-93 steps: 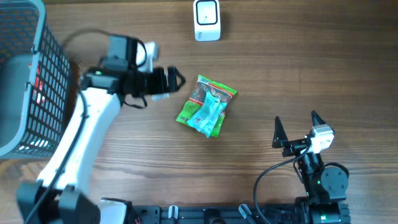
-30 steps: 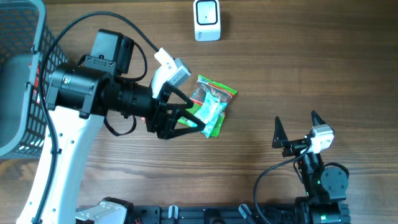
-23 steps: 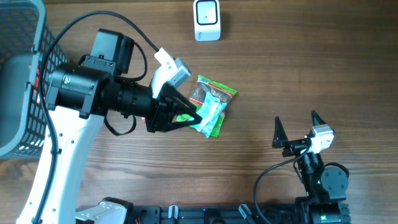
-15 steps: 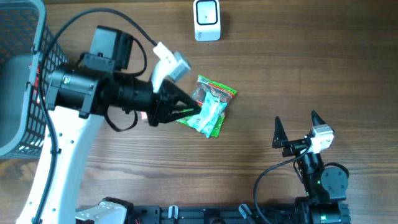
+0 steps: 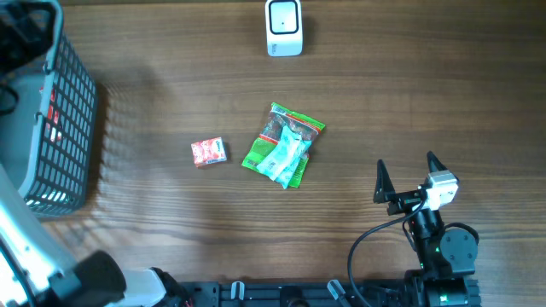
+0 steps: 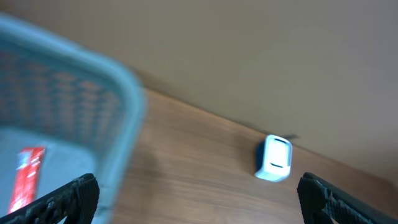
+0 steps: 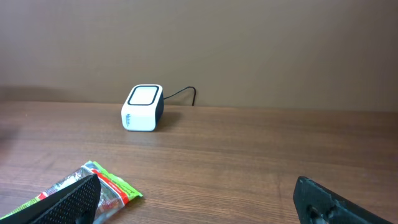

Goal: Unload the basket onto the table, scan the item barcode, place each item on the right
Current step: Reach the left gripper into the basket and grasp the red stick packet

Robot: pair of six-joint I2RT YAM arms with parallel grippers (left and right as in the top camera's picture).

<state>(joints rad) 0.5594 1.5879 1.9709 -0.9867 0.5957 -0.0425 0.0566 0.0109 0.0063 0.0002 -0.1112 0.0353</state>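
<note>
- The basket [image 5: 51, 128] sits ahead-left of our left gripper [image 6: 199, 199], whose fingers stand wide apart, gripping nothing.
- Our right gripper [image 5: 408, 175] likewise gapes.
- The green packet [image 5: 283, 145] lies ahead-left of the right gripper.
- The small red packet [image 5: 208, 152] lies beyond that, well apart from both grippers.

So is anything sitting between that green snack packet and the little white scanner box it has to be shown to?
Nothing visible does. Between the green packet and the white scanner there is only bare wooden table. The small red packet lies off to one side, clear of that line.
</note>
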